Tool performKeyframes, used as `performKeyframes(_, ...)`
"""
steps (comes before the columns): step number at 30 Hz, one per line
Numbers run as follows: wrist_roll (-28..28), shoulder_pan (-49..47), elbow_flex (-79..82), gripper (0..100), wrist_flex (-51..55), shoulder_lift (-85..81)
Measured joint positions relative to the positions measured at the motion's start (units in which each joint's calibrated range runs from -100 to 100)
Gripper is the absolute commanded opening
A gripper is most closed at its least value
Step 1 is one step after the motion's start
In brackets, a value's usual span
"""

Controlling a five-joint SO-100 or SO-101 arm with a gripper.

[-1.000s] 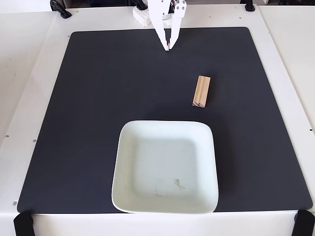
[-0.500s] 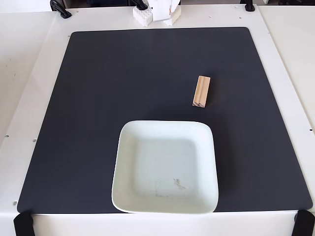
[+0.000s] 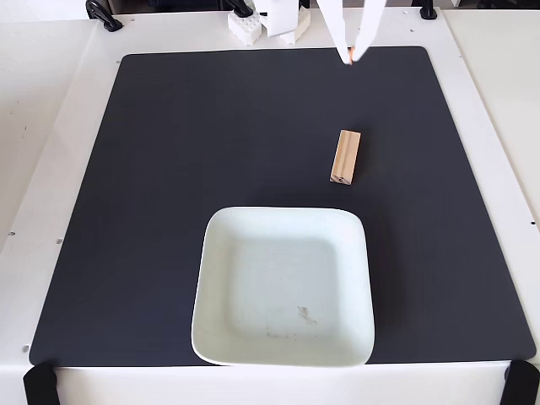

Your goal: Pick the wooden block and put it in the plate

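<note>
We see the mat (image 3: 169,211) covering most of the table (image 3: 51,126). The plate (image 3: 221,337) sits on the mat at its near edge — about midway. The wooden block (image 3: 344,156) lies behind it, toward the right edge — apart from the plate.

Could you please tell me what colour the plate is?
The plate is a pale mint-white, seen plainly in the fixed view against the black mat.

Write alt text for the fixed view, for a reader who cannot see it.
A small wooden block lies on a black mat, just beyond the far right corner of an empty square plate. The white gripper reaches in from the top edge, its fingertips together, well short of the block.
</note>
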Motion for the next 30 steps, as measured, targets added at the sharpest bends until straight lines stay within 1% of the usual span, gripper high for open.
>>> performKeyframes(3, 0.0, 0.2, -2.5, 1, -5.0, 7.4)
performKeyframes(5, 0.0, -0.1, -4.6, 3, -6.1, 11.5)
performKeyframes(11, 0.0, 0.5, -9.3, 20, -6.6, 20.9)
performKeyframes(14, 0.0, 2.1, -10.0, 23, -6.6, 23.1)
performKeyframes(24, 0.0, 7.0, -10.0, 24, -6.6, 23.8)
performKeyframes(30, 0.0, 7.6, -10.0, 24, -6.6, 24.2)
